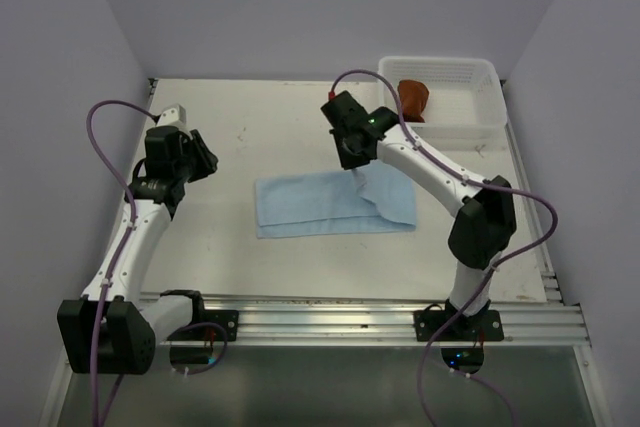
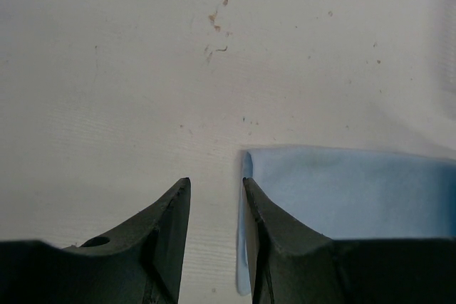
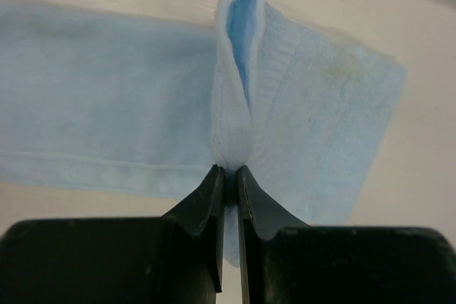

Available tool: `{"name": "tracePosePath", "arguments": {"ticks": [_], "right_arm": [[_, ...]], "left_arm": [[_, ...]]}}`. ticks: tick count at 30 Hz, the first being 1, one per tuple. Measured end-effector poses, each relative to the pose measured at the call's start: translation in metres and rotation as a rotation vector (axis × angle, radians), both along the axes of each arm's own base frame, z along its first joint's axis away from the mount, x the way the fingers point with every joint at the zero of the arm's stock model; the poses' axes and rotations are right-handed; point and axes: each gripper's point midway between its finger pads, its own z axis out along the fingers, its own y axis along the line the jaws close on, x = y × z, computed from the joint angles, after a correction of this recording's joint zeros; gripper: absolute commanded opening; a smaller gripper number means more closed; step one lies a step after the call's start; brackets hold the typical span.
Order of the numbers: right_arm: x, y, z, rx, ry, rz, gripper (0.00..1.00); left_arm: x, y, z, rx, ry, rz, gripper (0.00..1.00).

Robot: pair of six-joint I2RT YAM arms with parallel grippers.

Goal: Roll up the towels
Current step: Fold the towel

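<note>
The right gripper pinches a fold of the light blue towel; left gripper (jaws apart) beside its edge

This looks like a robotics lab test cell, not a home or a shop. Two slim white-and-black robot arms, the left arm and the right arm, are bolted to an aluminium rail along the near edge of a plain white bench. Bare pale walls box the bench in on the left, far and right sides. Purple cables loop loosely along the arms. The only household things are a light blue towel and a white mesh basket with a brown cloth-like item in it at the far right.
</note>
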Motion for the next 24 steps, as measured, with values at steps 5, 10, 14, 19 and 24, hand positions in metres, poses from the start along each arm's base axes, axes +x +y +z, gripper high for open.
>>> {"name": "tracePosePath", "arguments": {"ticks": [5,10,14,19,24], "right_arm": [[-0.009,0.076,-0.011,0.128,0.062,0.074,0.0],[-0.017,0.133,-0.023,0.203,0.107,0.121,0.0],[-0.029,0.163,-0.025,0.256,0.138,0.146,0.0],[-0.032,0.185,-0.011,0.32,0.129,0.153,0.0],[-0.032,0.193,-0.002,0.358,0.115,0.143,0.0]], "left_arm": [[0.0,0.0,0.002,0.0,-0.005,0.0,0.39],[-0.001,0.0,0.002,0.0,-0.006,0.0,0.39],[-0.001,0.0,0.002,0.0,-0.006,0.0,0.39],[-0.001,-0.001,0.002,0.001,-0.006,-0.003,0.39],[-0.001,-0.003,0.002,0.0,-0.006,-0.008,0.39]]}}
